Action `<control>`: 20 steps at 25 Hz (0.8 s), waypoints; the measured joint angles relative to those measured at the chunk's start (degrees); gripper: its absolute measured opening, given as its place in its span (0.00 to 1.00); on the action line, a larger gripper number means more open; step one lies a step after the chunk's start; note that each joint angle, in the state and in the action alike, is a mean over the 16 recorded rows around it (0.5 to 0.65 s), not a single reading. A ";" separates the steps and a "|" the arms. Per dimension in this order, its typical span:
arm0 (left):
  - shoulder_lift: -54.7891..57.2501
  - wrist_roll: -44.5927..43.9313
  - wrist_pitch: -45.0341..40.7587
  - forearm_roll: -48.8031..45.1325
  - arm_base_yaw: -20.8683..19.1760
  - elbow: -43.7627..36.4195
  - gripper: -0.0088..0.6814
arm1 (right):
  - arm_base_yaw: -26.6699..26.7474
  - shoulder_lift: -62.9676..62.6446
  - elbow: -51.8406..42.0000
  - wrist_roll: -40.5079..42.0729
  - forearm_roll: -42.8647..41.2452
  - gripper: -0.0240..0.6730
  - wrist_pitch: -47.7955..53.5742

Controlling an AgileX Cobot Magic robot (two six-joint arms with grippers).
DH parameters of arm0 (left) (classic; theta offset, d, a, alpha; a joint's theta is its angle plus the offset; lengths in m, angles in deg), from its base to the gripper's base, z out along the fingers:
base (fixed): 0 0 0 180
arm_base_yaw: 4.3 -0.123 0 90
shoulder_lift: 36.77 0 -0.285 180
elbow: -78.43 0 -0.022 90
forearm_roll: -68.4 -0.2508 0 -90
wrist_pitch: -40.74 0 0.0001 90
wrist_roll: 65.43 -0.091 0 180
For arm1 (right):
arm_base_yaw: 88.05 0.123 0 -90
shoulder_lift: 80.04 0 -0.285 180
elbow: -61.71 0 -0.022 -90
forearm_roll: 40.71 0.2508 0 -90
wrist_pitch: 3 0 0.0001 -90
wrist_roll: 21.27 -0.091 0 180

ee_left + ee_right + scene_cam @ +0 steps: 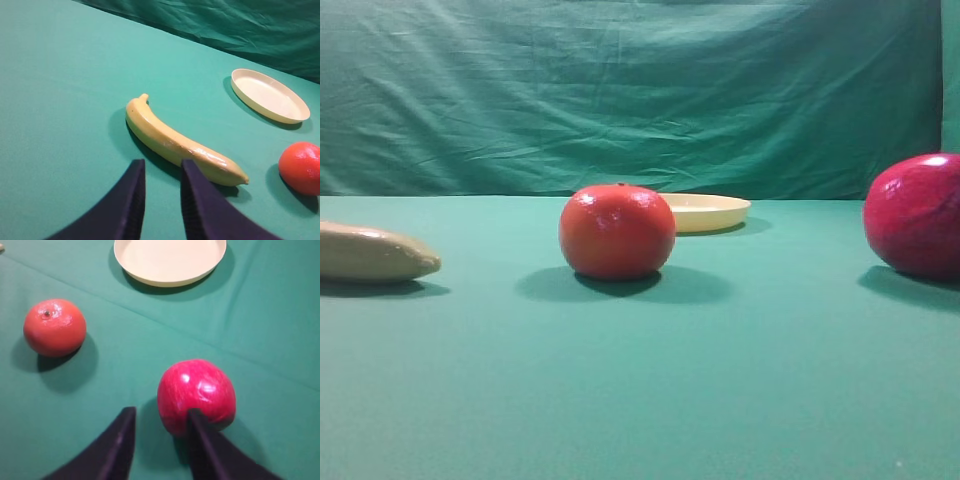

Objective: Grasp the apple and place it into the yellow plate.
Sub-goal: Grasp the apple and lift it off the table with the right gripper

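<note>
At far left of the high view we see a banana (370, 253), then an orange-red fruit (617, 231) mid-frame with the yellow plate (708, 211) just behind it, and the apple (916, 215) at the right edge. Our left gripper (161, 167) hangs parted above the cloth; our right gripper (161, 415) stands parted, one finger (200, 426) overlapping the apple.

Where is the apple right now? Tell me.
The apple sits on the green cloth at the far right of the high view, right of the orange-red fruit and nearer the camera than the plate; in the right wrist view it lies just ahead of the right gripper.
</note>
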 joint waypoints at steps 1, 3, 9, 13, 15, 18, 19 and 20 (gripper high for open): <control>0.00 0.00 0.00 0.00 0.00 0.00 0.24 | 0.00 0.96 0.46 0.13 -0.16 0.89 0.06; 0.00 0.00 0.00 0.00 0.00 0.00 0.24 | 0.00 2.91 1.29 0.40 -0.50 0.94 0.15; 0.00 0.00 0.00 0.00 0.00 0.00 0.24 | 0.53 9.27 3.63 1.19 -1.65 0.96 -0.24; 0.00 0.00 0.00 0.00 0.00 0.00 0.24 | 1.80 14.19 4.99 1.63 -2.56 0.96 -2.16; 0.00 0.00 0.00 0.00 0.00 0.00 0.24 | 2.51 16.84 5.63 1.73 -2.86 0.96 -3.63; 0.00 0.00 0.00 0.00 0.00 0.00 0.24 | 3.57 20.77 6.52 1.80 -3.25 0.96 -6.27; 0.00 0.00 0.00 0.00 0.00 0.00 0.24 | 3.92 22.02 6.79 1.81 -3.37 0.96 -7.19; 0.00 0.00 0.00 0.00 0.00 0.00 0.24 | 4.27 23.20 7.03 1.81 -3.49 0.95 -8.10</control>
